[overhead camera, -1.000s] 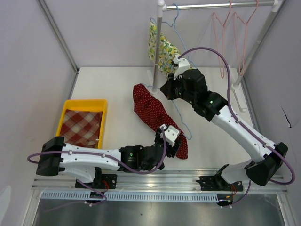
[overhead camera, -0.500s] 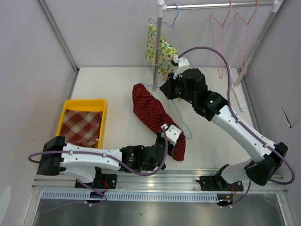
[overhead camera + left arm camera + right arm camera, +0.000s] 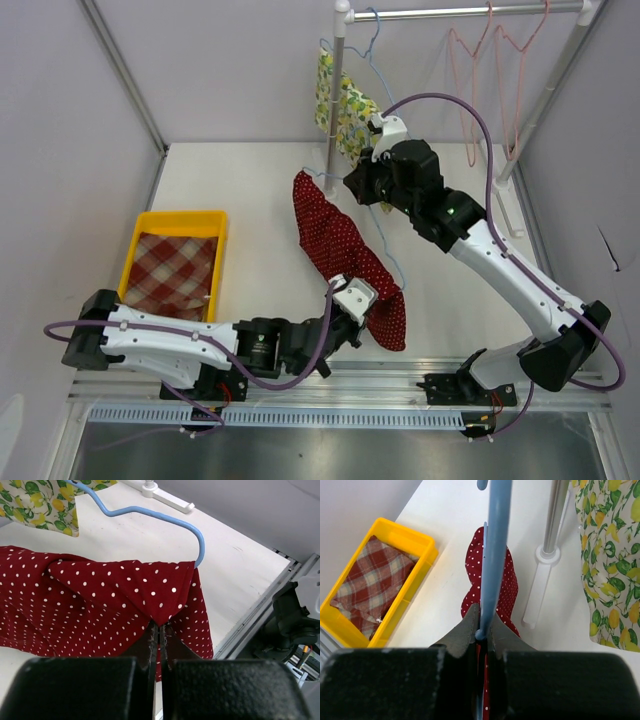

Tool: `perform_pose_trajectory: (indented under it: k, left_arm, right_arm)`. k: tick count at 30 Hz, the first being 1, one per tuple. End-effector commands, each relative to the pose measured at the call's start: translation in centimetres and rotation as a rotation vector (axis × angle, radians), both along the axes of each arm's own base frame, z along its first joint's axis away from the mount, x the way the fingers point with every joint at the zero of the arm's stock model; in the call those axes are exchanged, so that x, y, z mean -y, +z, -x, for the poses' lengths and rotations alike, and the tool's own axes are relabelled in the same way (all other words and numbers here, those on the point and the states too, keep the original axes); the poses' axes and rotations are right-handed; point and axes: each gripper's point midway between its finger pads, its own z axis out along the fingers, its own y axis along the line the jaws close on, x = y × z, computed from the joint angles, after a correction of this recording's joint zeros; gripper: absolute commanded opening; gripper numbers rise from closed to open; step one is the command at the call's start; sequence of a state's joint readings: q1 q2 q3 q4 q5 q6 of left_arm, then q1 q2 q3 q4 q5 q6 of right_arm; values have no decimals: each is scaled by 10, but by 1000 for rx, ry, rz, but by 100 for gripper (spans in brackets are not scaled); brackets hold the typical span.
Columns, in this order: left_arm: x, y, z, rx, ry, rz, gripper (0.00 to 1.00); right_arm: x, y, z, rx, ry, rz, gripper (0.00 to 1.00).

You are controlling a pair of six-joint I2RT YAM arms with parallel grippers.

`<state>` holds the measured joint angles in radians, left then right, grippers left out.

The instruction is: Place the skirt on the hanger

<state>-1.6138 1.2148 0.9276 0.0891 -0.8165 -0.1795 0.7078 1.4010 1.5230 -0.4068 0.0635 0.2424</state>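
The red white-dotted skirt is stretched in a long band from the table's middle toward the near edge, draped along the blue hanger. My left gripper is shut on the skirt's near hem; in the left wrist view its jaws pinch a fold of the red cloth, just below the hanger's curved end. My right gripper is shut on the blue hanger near its hook. In the right wrist view the hanger wire runs up from between the jaws, and the skirt hangs beneath.
A yellow tray holding a red plaid cloth sits at the left. At the back a rail on a white pole carries a lemon-print garment on a blue hanger, with pink hangers further right. Its base foot stands beside the skirt.
My left gripper closed on the skirt's near hem and drew back toward the near edge, pulling the cloth taut. The right gripper kept holding the hanger in about the same place.
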Motion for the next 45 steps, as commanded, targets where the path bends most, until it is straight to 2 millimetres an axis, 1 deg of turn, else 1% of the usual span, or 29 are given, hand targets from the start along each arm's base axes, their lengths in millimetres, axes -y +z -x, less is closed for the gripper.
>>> perform_pose_trajectory:
  k: [1,2,4,5,8,11,19,22,23,24,25,26,28,29,31,32,33,34,35,36,37,38,39,40,41,42,43,44,45]
  left_arm:
    - [-3,-5,10,-42,-35,7,0]
    - [-4,-11,11,-45,-42,-7,0]
    - [-3,-13,13,-61,-44,-5,0]
    - [-3,-19,14,-66,-50,-22,0]
    - [-3,-24,15,-87,-46,-21,0]
    - [-4,-35,17,-97,-49,-55,0]
    - [-4,-43,21,-122,-64,-62,0]
    - [-5,-38,18,-120,-47,-42,16]
    - [-7,-35,17,-116,-41,-37,33]
    - [-11,-31,13,-105,-16,-31,40]
    - [-16,-17,10,-91,-4,-6,50]
    - [-20,-8,8,-79,6,11,54]
    - [-30,13,0,-42,31,49,60]
    - [-38,32,-3,-40,38,97,61]
    - [-54,46,-18,-43,110,127,61]
    - [-66,61,-24,-45,140,147,61]
    - [-77,64,-36,-47,195,156,62]
    - [-87,66,-44,-74,249,184,61]
    - [-108,76,-53,-85,319,193,61]
    - [-125,78,-68,-97,394,208,60]
    - [-136,78,-75,-128,445,246,58]
    - [-146,79,-80,-127,472,248,57]
    - [-164,88,-91,-118,523,279,57]
    - [-172,90,-96,-110,548,282,57]
    - [-179,93,-100,-104,573,286,57]
    - [-187,99,-109,-102,592,292,56]
    - [-188,98,-113,-99,597,278,56]
    - [-189,99,-120,-100,594,268,56]
    - [-186,101,-124,-98,594,261,56]
  right_arm:
    - [2,46,-7,106,-12,-69,0]
    - [1,48,-7,108,-12,-70,0]
    - [2,48,-7,108,-11,-64,0]
    - [3,49,-7,111,-13,-62,0]
    - [4,53,-7,116,-13,-64,0]
    - [5,54,-6,117,-13,-64,0]
    - [6,59,0,121,-1,-70,0]
    - [6,61,7,120,15,-77,0]
    - [8,63,10,123,20,-80,0]
    - [8,63,13,120,26,-79,0]
    - [8,60,16,114,32,-74,0]
    - [12,64,22,124,34,-80,0]
    - [16,66,28,130,41,-88,0]
    - [18,65,31,130,47,-89,0]
    - [24,72,40,142,56,-101,0]
    - [24,71,44,139,70,-100,0]
    - [27,77,53,153,89,-112,0]
    - [28,79,58,159,106,-115,0]
    - [30,78,62,158,111,-115,0]
    - [34,84,70,169,129,-128,0]
    - [36,86,74,170,133,-130,0]
    - [39,85,79,161,142,-125,0]
    - [40,86,85,160,154,-129,0]
    - [44,92,95,168,172,-142,0]
    - [48,90,101,155,178,-135,0]
    - [51,92,105,156,181,-136,0]
    - [58,97,113,164,181,-142,0]
    - [62,95,117,153,179,-134,0]
    - [66,98,122,160,178,-138,0]
